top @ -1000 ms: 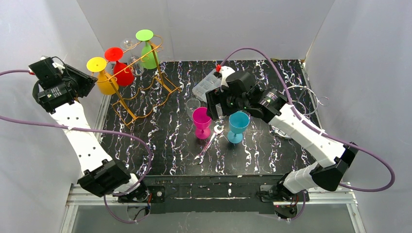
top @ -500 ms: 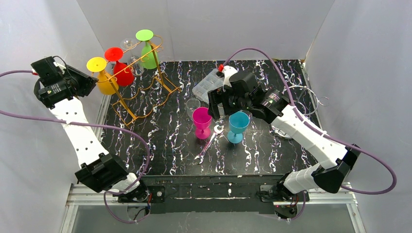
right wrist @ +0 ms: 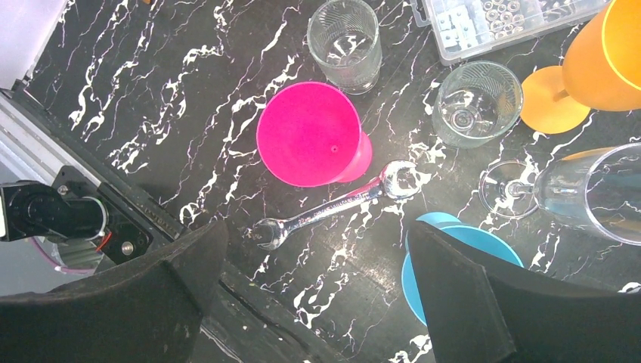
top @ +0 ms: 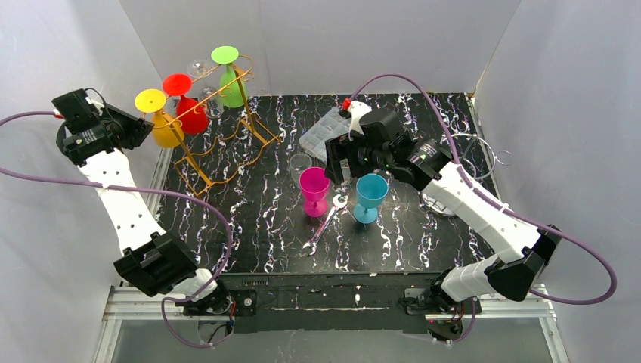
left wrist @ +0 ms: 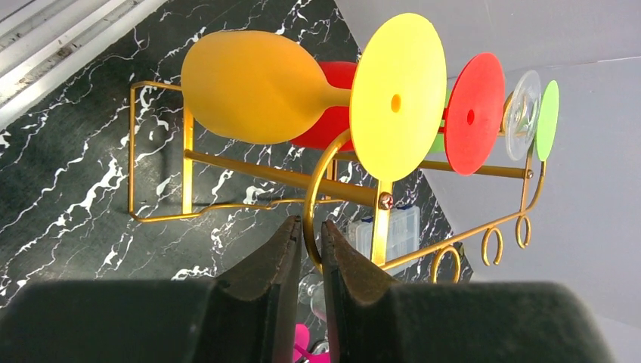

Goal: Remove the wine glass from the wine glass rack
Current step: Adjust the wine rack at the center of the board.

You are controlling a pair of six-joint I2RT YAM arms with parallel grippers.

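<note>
rack (left wrist: 280, 177): gold wire, upright, far-left of tabletop (top: 264, 227) | yellow glass (left wrist: 257, 89): plastic, hung upside down at rail's near end, round base on top | red glass (left wrist: 474, 113): next along, same pose, just behind yellow | clear glass (left wrist: 523, 113), then green glass (left wrist: 548, 119) at far end | all four hanging on rack

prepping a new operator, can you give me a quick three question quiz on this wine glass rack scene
1. True or false: the pink glass stands upright on the table.
2. Which glass on the rack hangs nearest the left gripper? A green glass, B yellow glass, C red glass.
3. Name the tool lying between the pink glass and the blue glass.
Key: 1 true; 2 B; 3 the wrench.
</note>
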